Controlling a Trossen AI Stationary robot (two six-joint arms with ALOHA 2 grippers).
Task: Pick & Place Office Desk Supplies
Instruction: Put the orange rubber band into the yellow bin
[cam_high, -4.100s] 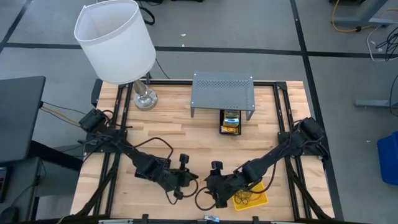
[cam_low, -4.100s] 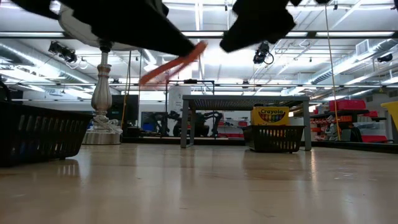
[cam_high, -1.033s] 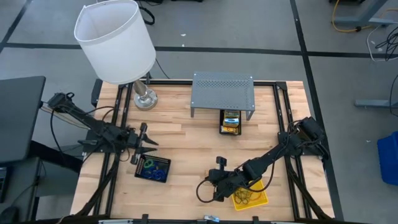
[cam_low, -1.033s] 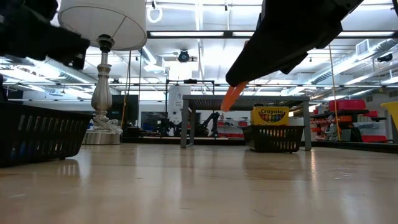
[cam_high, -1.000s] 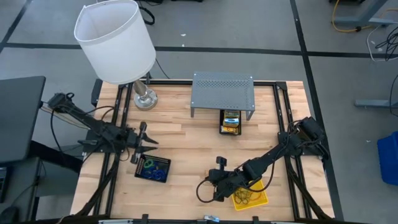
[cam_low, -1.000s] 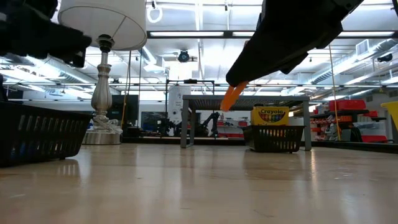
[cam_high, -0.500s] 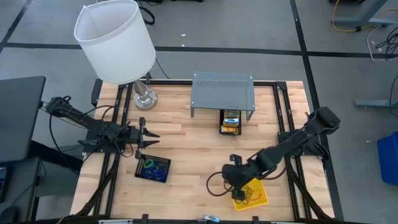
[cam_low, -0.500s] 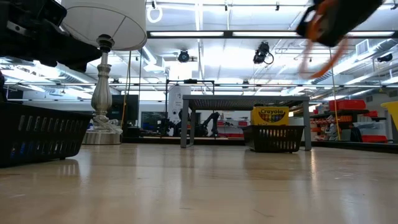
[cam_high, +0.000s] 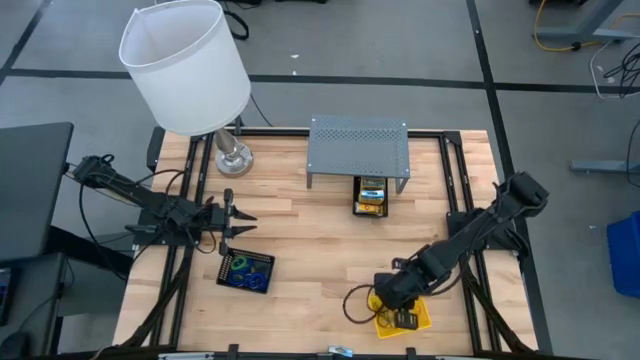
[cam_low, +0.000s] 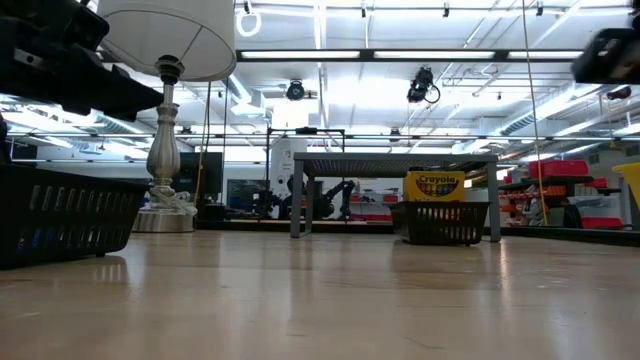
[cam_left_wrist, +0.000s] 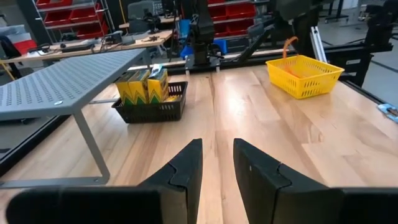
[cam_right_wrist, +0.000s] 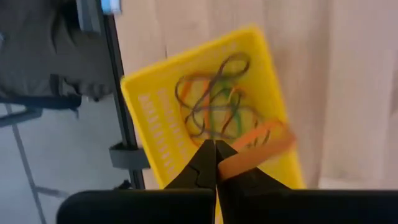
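Table (cam_high: 320, 240) carries, largest first: lamp (cam_high: 187, 66), grey shelf (cam_high: 358, 151), black mesh tray (cam_high: 369, 205) of crayon boxes (cam_high: 371, 190) half under the shelf's front edge, a second black tray (cam_high: 246, 271) with blue and green loops at front left, yellow tray (cam_high: 418, 315) at front right.

Right gripper (cam_right_wrist: 216, 155) hangs over the yellow tray, fingers closed on an orange band (cam_right_wrist: 255, 149), directly above the tangle of bands (cam_right_wrist: 214, 109) in it.

Left gripper (cam_left_wrist: 216, 171) hovers beside the front-left tray, fingers slightly apart, holding nothing.

Judgement: bands are near weightless, limp and springy, and snag each other; pinch one strand at the fingertips. Crayon boxes are light and stiff, though crushable; grip across the narrow faces.
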